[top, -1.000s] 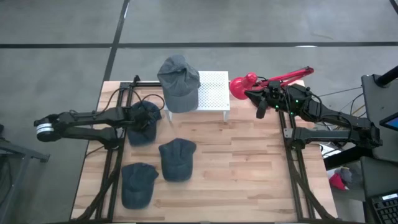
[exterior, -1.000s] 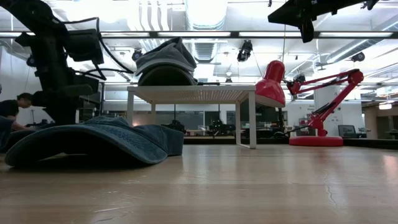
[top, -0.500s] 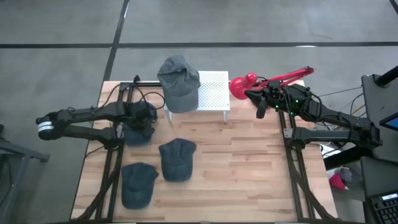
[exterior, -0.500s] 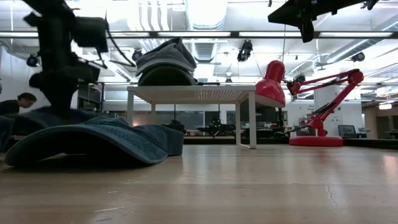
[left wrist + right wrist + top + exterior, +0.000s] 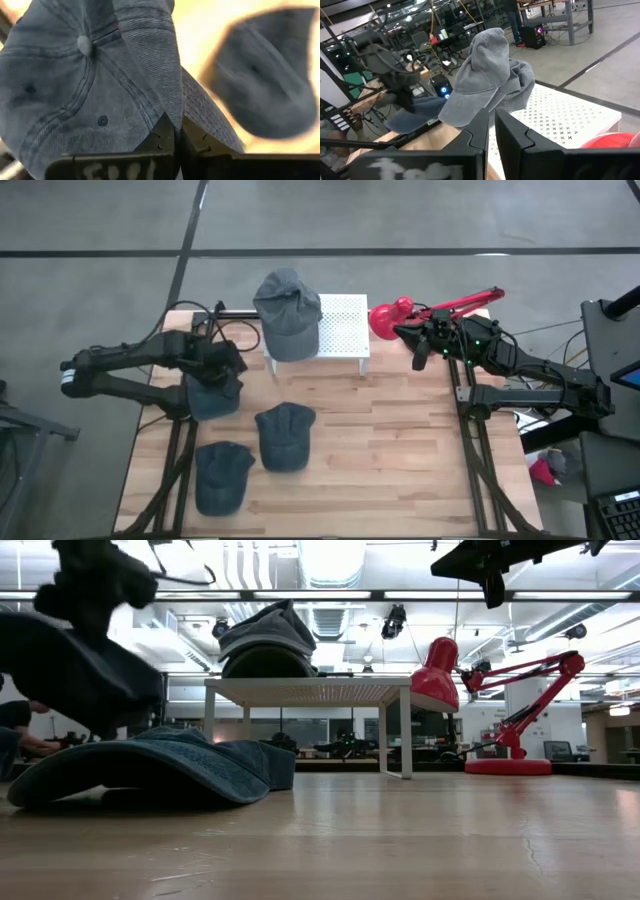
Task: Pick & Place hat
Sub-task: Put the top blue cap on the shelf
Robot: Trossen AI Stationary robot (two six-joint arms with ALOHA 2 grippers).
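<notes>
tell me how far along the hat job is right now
Done: one grey hat already sits on the white stand. In hand: the left gripper is shut on a dark blue hat, which hangs clear of the table in the low view. Left: two more dark hats lie on the table. The right gripper waits shut by the red lamp.
</notes>
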